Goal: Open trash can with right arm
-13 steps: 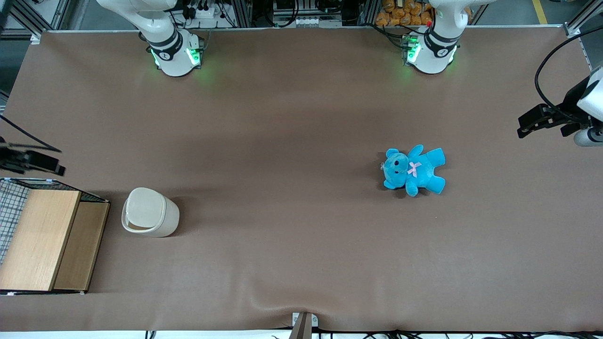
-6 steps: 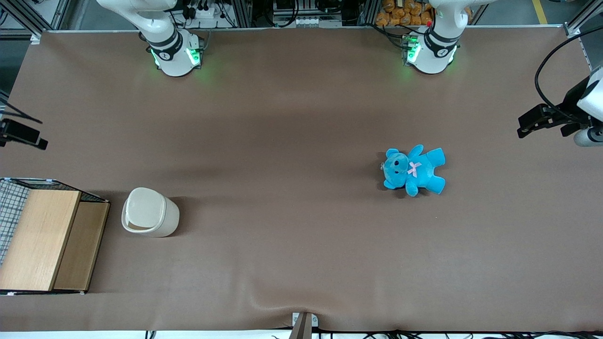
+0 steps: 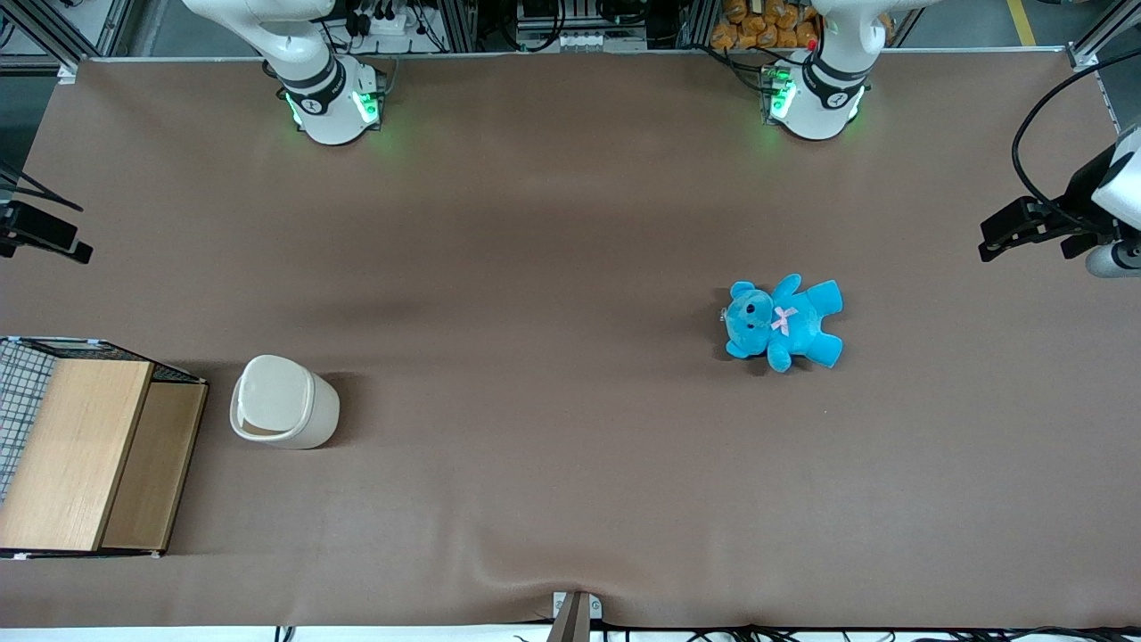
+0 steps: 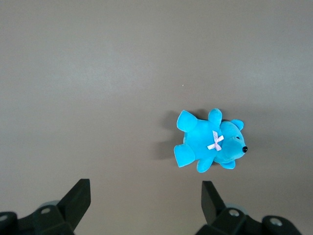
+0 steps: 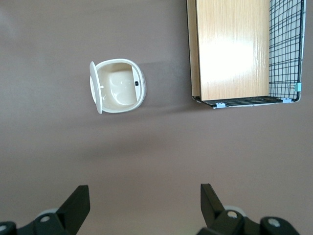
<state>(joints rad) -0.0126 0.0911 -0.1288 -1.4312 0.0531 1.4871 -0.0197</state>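
The trash can (image 3: 283, 403) is a small cream bin standing on the brown table toward the working arm's end, beside the wooden box. In the right wrist view the trash can (image 5: 119, 87) has its whiter lid (image 5: 95, 87) swung up on edge, and the hollow inside shows. My right gripper (image 3: 53, 239) hangs at the edge of the front view, farther from the front camera than the can and apart from it. The right wrist view shows this gripper (image 5: 145, 203) open with only bare table between its fingers (image 5: 79, 201).
A wooden box (image 3: 80, 450) with a black wire mesh side (image 5: 283, 49) stands close beside the can. A blue teddy (image 3: 783, 321) lies toward the parked arm's end of the table. The two arm bases (image 3: 332, 102) stand at the table's back edge.
My right gripper has drawn away from the front camera, from near the wooden box's back corner to a spot farther up the table's edge. The can and teddy have not moved.
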